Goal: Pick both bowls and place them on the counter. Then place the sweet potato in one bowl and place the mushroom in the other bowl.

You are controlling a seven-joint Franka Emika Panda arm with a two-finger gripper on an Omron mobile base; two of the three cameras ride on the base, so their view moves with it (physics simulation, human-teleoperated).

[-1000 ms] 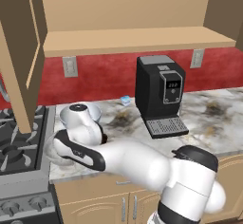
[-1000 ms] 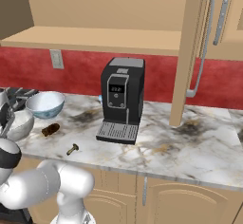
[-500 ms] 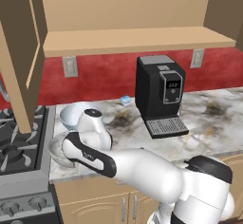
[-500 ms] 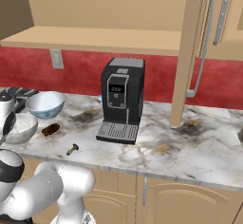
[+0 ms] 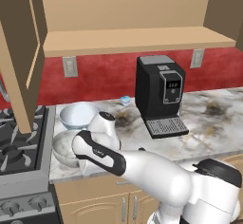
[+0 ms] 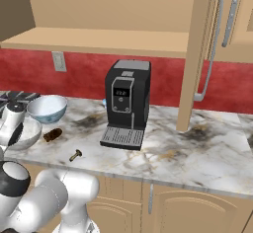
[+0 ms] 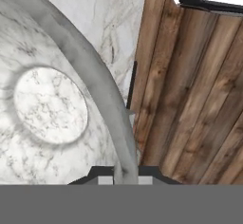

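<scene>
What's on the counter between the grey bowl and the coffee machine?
The sweet potato, beside the grey bowl; then the mushroom, nearer the counter's front edge, before the coffee machine, seen in the right base view.

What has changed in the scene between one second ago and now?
The grey bowl, with the gripper shut on its rim, came down beside the blue bowl near the counter's left end, and the arm swung lower with it. The blue bowl, the sweet potato, the mushroom and the coffee machine stayed where they were.
</scene>
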